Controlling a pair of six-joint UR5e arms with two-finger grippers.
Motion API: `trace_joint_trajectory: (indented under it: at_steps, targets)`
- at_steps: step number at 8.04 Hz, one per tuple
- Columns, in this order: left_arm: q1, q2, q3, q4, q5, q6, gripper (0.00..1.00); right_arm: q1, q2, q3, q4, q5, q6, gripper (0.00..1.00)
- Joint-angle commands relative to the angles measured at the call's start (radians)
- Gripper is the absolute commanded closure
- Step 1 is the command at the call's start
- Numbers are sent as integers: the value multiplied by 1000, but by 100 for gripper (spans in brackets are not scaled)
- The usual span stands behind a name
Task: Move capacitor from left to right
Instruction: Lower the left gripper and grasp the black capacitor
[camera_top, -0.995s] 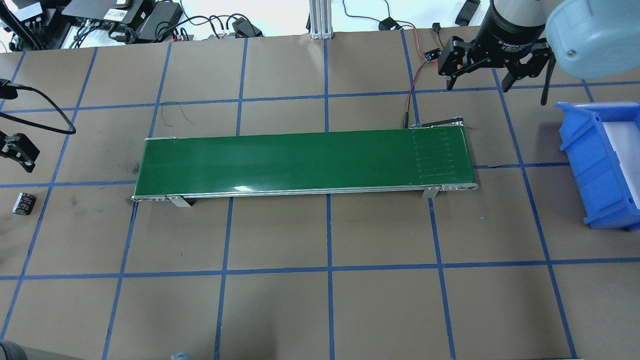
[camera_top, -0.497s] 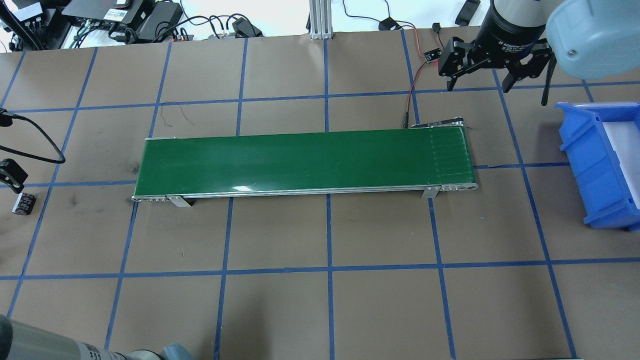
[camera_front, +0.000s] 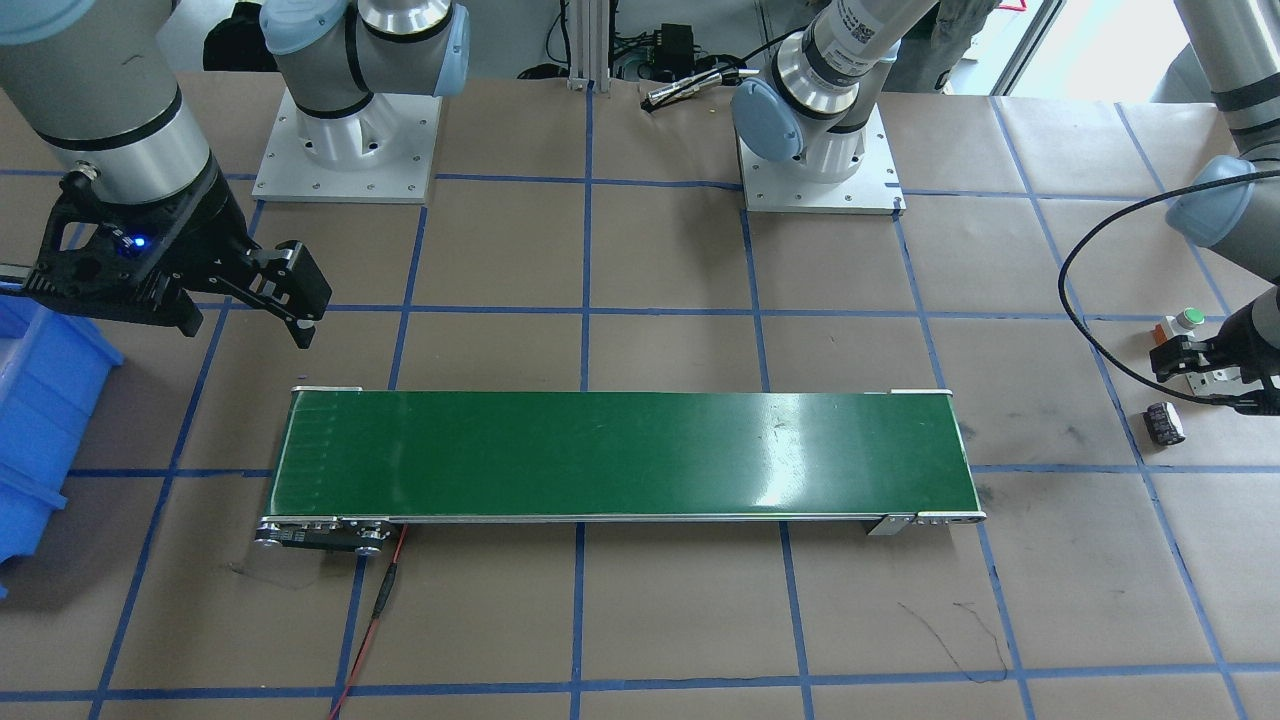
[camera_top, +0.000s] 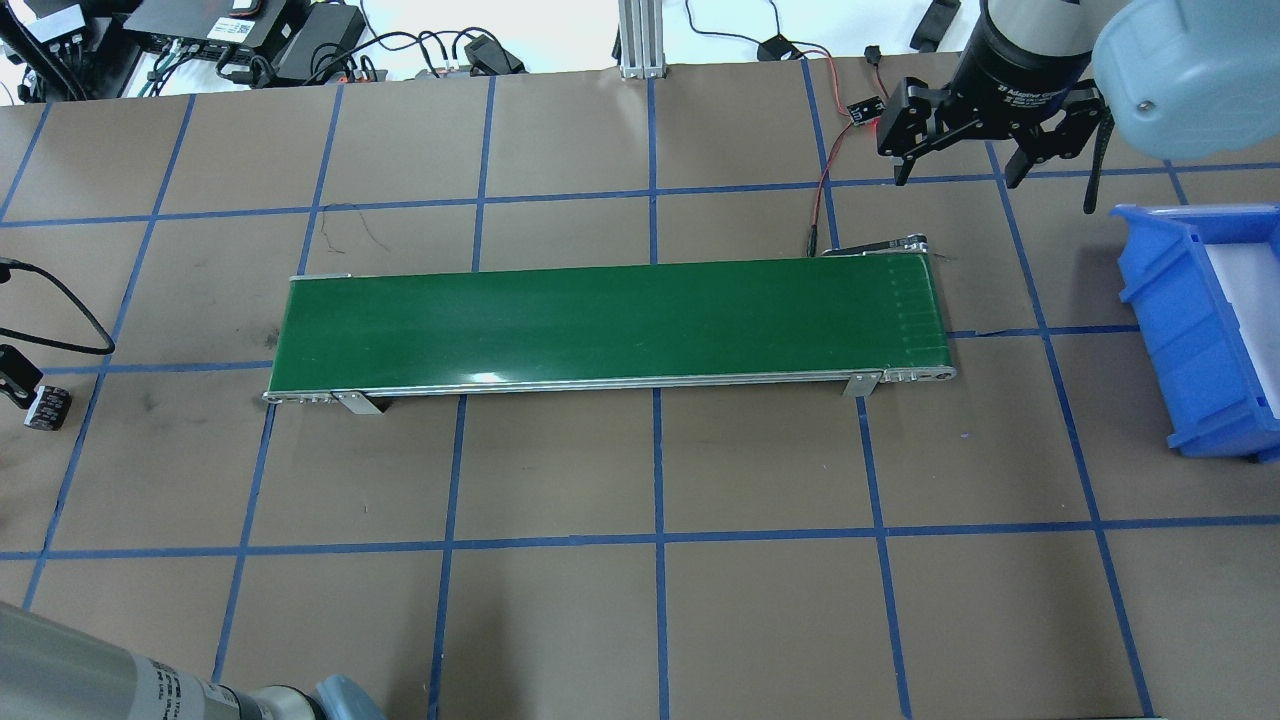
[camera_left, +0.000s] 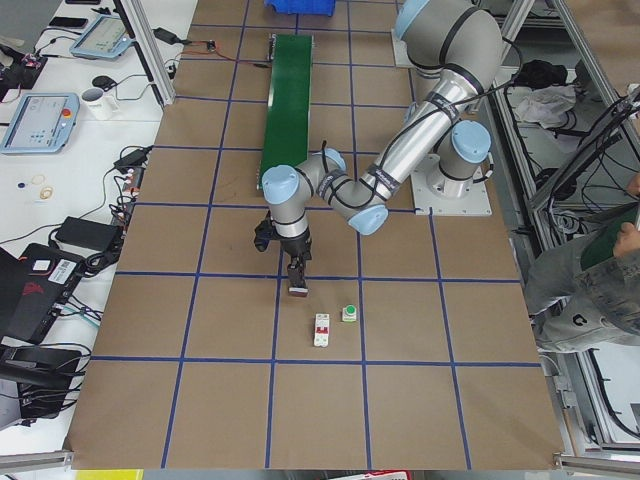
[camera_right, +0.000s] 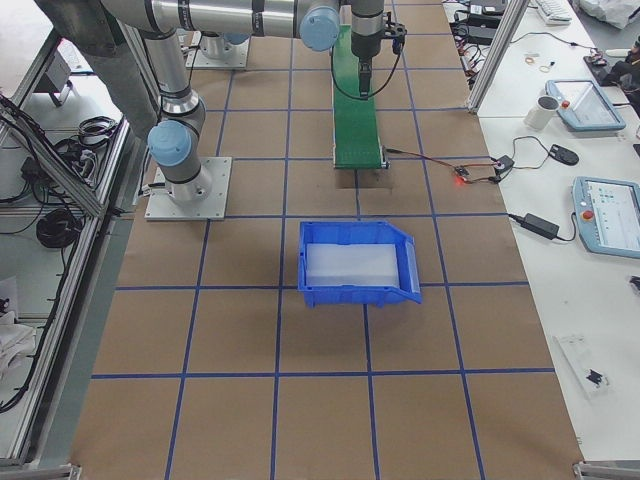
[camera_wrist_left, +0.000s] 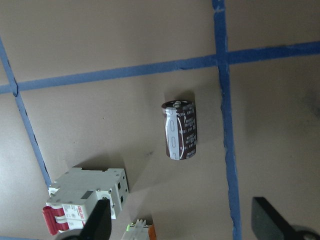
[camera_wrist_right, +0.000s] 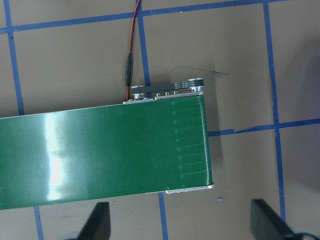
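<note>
The capacitor (camera_wrist_left: 180, 130), a stubby dark cylinder with pale markings, lies on its side on the brown table at the robot's far left (camera_top: 47, 408) (camera_front: 1163, 422). My left gripper (camera_wrist_left: 182, 226) is open and empty. It hovers well above the capacitor, without touching it, and also shows in the front view (camera_front: 1215, 385). Only one of its fingers (camera_top: 14, 375) shows in the overhead view. My right gripper (camera_top: 955, 170) is open and empty. It hangs behind the right end of the green conveyor belt (camera_top: 610, 325).
A white block with a red lever (camera_wrist_left: 85, 200) and a green-capped button (camera_front: 1188, 320) stand close to the capacitor. A blue bin (camera_top: 1190, 330) stands at the right of the belt. A red wire (camera_top: 825, 185) runs to the belt's right end.
My left gripper has moved toward the robot's side, and its finger is still well above the capacitor. The belt's seam marks have shifted to the right. The right gripper has not moved.
</note>
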Motion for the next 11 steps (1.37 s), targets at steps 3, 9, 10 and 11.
trace_joint_trajectory:
  at_steps: [3, 9, 10, 11]
  targets:
    - [9, -66, -1, 126, -120, -2, 0, 0, -2, 2, 2, 0, 0, 0]
    - [41, -135, -45, 247, -117, -4, 16, 0, -5, 2, 4, 6, 6, 0]
    - [41, -135, -72, 251, -112, -23, 18, 0, -4, 2, 4, 7, 6, 0]
    - [41, -137, -86, 270, -111, -46, 21, 0, -2, 2, 2, 6, -3, 0]
